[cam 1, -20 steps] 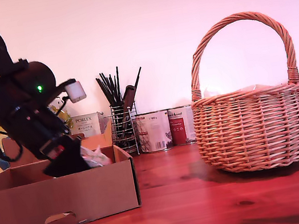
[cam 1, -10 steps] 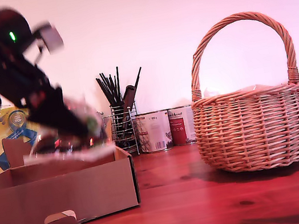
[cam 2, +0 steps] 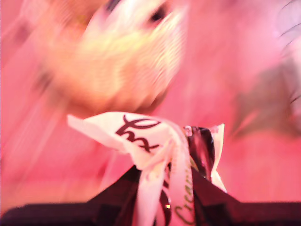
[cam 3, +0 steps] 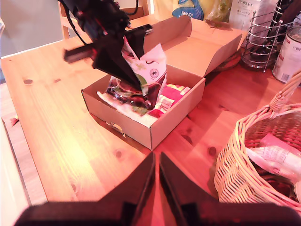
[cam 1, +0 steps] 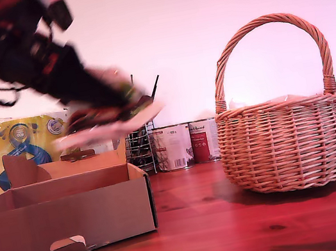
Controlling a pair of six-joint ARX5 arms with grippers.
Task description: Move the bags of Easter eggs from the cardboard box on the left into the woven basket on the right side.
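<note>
My first gripper (cam 1: pixel 102 101), clamping a white bag (cam 2: pixel 155 150), has risen from the cardboard box (cam 1: pixel 67 218) and now swings rightward in the exterior view toward the woven basket (cam 1: pixel 282 144); my second gripper (cam 3: pixel 156 188) hangs closed and empty.

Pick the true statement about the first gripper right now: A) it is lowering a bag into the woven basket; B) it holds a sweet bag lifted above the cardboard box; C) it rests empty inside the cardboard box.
B: my first gripper is shut on a white bag, raised above the cardboard box, short of the woven basket.
</note>
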